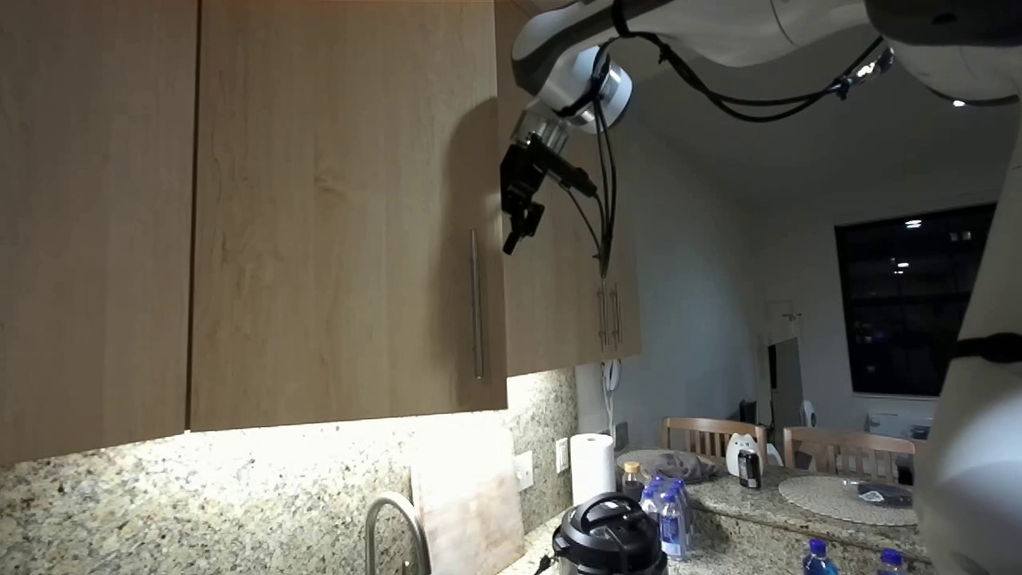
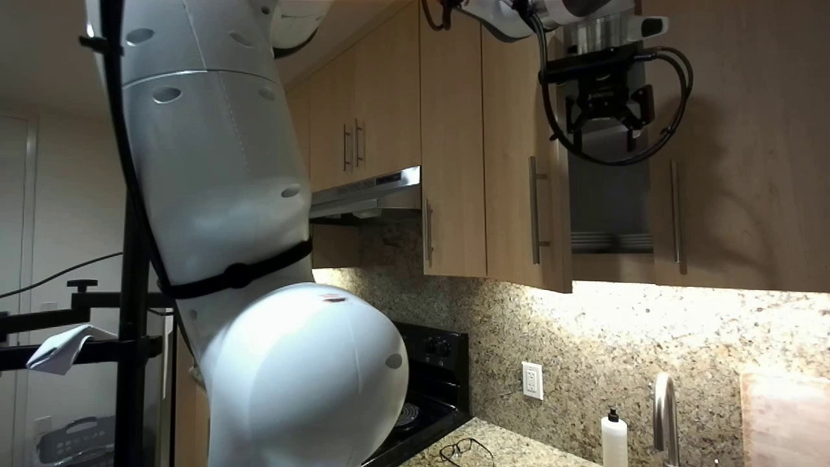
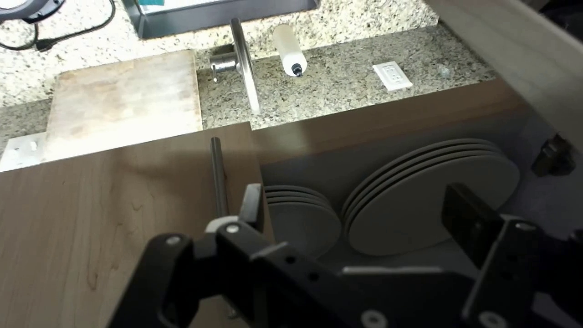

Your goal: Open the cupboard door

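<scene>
The cupboard door [image 1: 343,200] stands swung outward, with its silver bar handle [image 1: 477,303] near its right edge. It also stands open in an exterior view [image 2: 509,162], with the cupboard inside showing to its right. In the wrist view, which is upside down, the door [image 3: 514,64] crosses the upper right. My gripper [image 2: 604,139] is open and empty, in front of the opening and past the door's free edge. It also shows in an exterior view [image 1: 520,231]. In the wrist view its spread fingers [image 3: 360,214] frame the plates. Nothing is between them.
The matching door [image 2: 746,194], handle near its left edge, is shut; it shows in the wrist view [image 3: 91,218] beside one finger. Stacked plates [image 3: 432,205] stand inside. Below are the faucet [image 2: 664,415], soap bottle [image 2: 614,441] and cutting board [image 2: 784,415]. A plain panel [image 1: 96,216] adjoins the open door.
</scene>
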`<state>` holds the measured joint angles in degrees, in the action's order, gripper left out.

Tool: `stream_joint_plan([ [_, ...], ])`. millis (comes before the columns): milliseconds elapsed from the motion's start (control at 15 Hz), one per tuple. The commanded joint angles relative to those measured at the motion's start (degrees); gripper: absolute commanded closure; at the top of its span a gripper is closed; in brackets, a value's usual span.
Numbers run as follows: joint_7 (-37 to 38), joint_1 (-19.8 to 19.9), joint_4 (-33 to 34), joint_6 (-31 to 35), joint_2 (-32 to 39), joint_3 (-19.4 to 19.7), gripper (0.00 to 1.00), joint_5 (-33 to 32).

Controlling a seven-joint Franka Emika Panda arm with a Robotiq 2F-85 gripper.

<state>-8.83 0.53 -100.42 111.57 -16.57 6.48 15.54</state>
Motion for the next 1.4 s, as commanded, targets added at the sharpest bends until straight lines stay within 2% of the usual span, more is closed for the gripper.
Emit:
stream_joint_plan([
  [0, -1.9, -0.4, -4.1, 1.5, -3.4, -1.0, 0.0, -0.4],
  [733, -2.3, -1.4, -13.2, 5.6, -12.0, -2.8, 0.0, -2.2],
  [1333, -5.0, -4.1, -15.1, 5.2, -14.5, -3.6, 0.0, -2.7],
])
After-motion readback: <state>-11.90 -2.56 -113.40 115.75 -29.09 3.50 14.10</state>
